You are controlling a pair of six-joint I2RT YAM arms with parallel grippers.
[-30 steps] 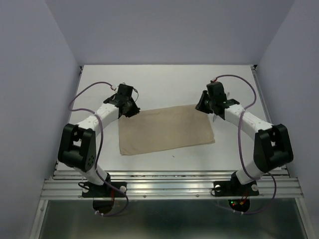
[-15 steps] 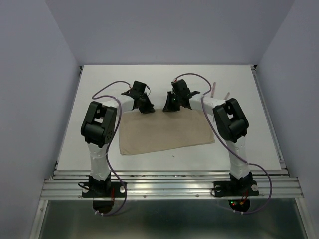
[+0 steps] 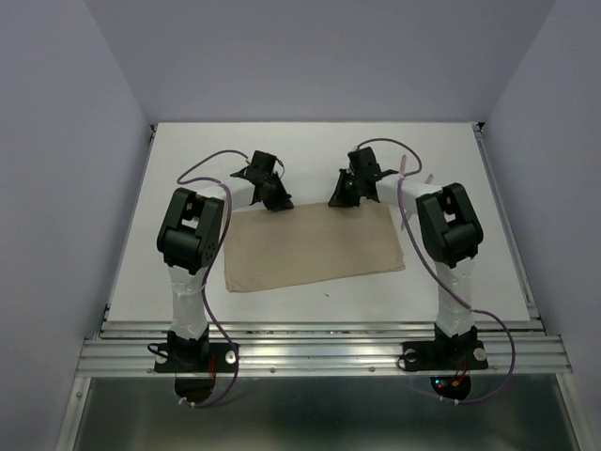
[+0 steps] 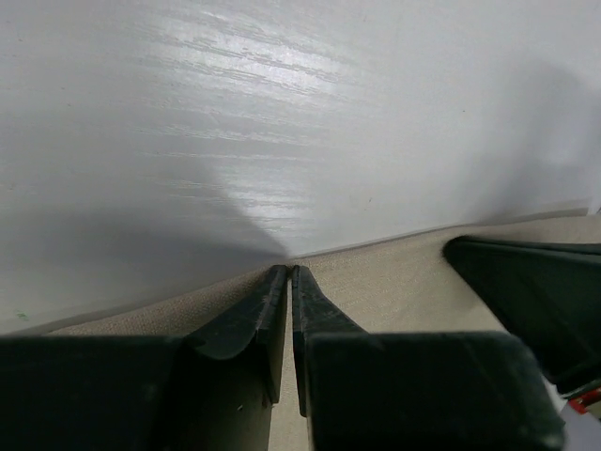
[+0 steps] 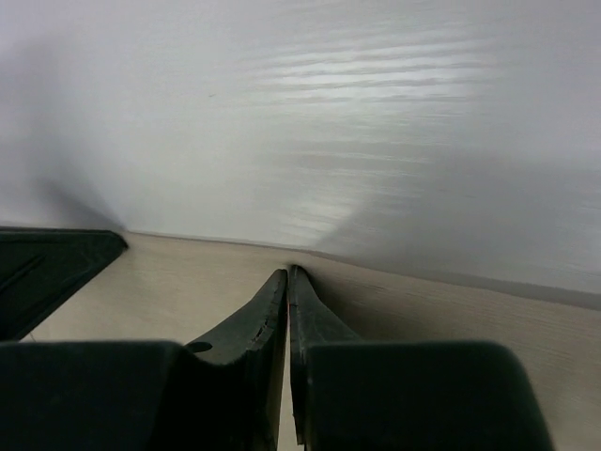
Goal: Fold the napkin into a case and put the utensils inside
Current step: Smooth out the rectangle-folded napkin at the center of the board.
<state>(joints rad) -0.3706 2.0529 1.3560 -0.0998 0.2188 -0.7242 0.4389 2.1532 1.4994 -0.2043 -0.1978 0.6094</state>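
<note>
While on napkin point(image 3: 315, 246), right tool point(image 3: 336, 200) rightward

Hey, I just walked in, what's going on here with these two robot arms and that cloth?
The robot is working on a tan napkin lying flat on the white table. Both arms reach to the cloth's far edge. There the left claw and the right claw are each resting shut on that edge, one on either side of its middle. The wrist views show the closed fingertips pressing on the cloth. The cloth has already been folded in half.
</note>
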